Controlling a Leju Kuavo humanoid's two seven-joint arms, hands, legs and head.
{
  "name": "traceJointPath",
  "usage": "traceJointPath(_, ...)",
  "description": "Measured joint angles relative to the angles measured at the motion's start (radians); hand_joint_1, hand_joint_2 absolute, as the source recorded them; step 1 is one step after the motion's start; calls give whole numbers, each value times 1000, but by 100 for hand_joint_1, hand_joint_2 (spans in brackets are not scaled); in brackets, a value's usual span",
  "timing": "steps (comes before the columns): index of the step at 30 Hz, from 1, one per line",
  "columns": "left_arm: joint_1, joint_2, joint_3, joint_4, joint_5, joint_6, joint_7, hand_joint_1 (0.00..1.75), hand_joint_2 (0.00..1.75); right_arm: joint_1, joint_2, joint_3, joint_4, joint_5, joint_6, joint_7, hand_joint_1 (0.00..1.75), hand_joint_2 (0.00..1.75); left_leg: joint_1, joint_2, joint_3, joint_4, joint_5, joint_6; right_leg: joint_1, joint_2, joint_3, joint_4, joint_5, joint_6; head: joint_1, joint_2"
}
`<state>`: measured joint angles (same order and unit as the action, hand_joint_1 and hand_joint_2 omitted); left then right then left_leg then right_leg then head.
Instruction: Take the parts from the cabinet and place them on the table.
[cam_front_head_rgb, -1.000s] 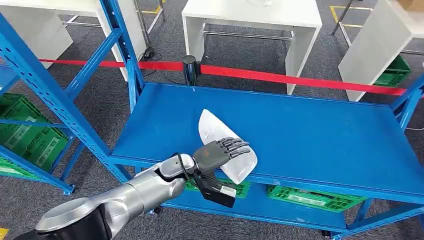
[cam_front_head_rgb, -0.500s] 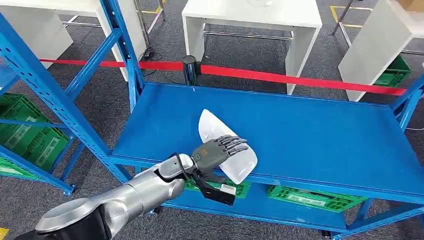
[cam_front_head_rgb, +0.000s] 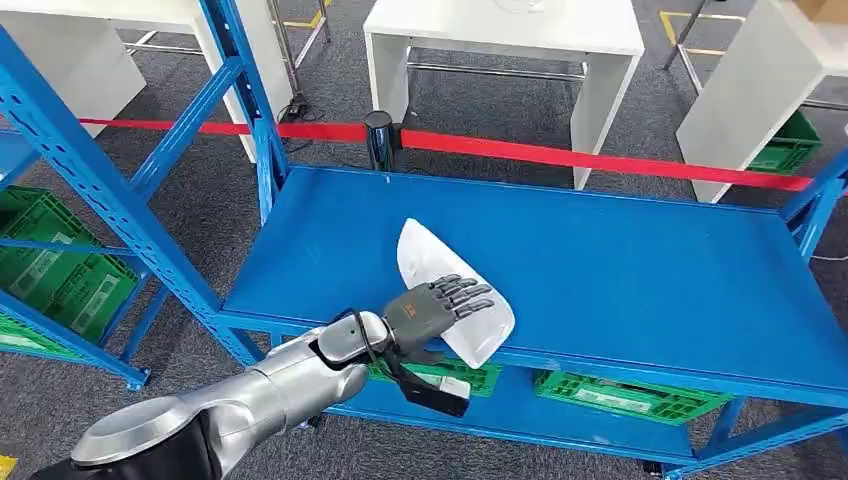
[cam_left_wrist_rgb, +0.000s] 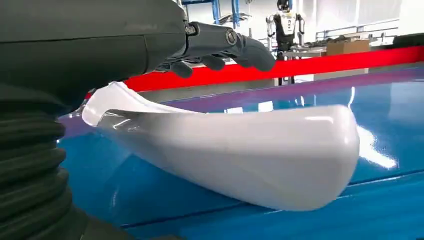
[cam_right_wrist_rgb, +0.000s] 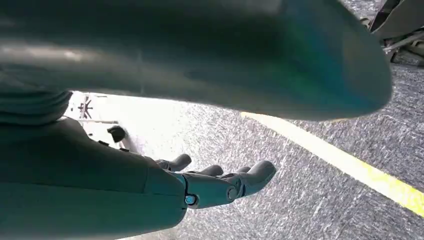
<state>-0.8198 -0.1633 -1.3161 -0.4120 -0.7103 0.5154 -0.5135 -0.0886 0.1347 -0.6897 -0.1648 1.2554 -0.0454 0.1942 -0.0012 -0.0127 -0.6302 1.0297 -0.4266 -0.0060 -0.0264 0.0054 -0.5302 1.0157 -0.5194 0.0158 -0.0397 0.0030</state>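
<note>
Head view: red tape (cam_front_head_rgb: 600, 158) and white tables (cam_front_head_rgb: 505, 40) stand beyond the blue table (cam_front_head_rgb: 650, 270); green crates (cam_front_head_rgb: 60, 275) sit in the rack at left. A glossy white curved part (cam_front_head_rgb: 425, 255) lies near the table's front edge. Left hand (cam_front_head_rgb: 432, 312) hovers over it, fingers (cam_left_wrist_rgb: 240, 45) spread, gripping nothing. Right hand (cam_right_wrist_rgb: 220, 185) hangs above speckled grey floor (cam_right_wrist_rgb: 320, 200), fingers loosely apart.
</note>
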Motion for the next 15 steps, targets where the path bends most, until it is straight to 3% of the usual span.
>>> traceJointPath(1,0,0,-1,1,-2,0,-1,145,175,0,0,0,0,0,0,-1,0,0,0,0,0,0,0,0,0,0,0,0,0,0,0,0)
traceJointPath(2,0,0,-2,2,-5,-4,-1,175,175,-1,0,0,0,0,0,-2,0,0,0,0,0,0,0,0,0,0,0,0,0,0,0,0)
traceJointPath(15,2,1,-16,6,-12,-18,16,175,175,-4,0,0,0,2,-2,2,0,0,0,0,0,0,0,0,0,0,0,0,0,0,0,0)
